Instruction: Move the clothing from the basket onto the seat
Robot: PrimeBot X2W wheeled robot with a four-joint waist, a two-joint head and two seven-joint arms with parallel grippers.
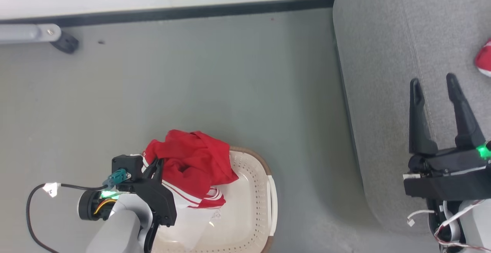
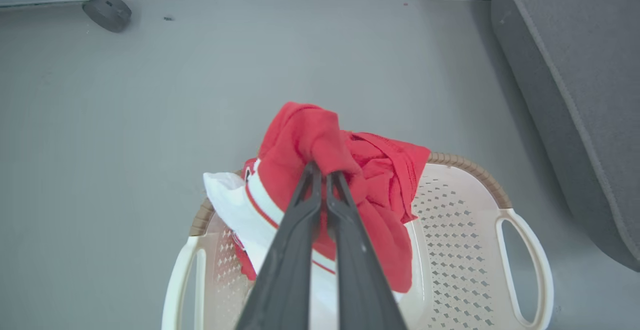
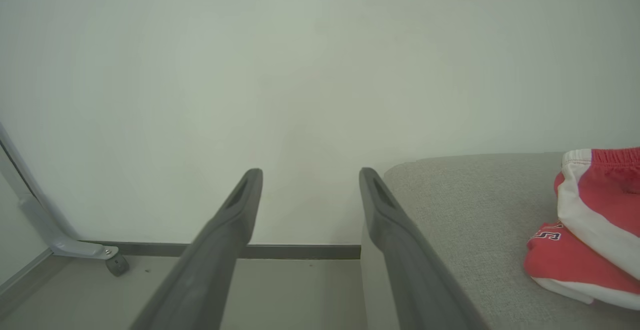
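Item: soft red-and-white sports garment [image 1: 193, 159], bunched over the cream perforated plastic basket [image 1: 255, 191], clamped in our left gripper [image 2: 322, 170]. We should lift its white tail clear, then carry toward three o'clock, to the grey woven seat [image 1: 383, 61]. Our right gripper [image 1: 433, 82]: spread, empty.

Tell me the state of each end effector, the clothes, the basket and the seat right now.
left end effector: shut on the held garment, above the basket.
right end effector: open, empty, over the seat.
held garment: bunched, hanging over the basket.
basket: upright on the floor.
seat: a red-and-white garment lies on it.
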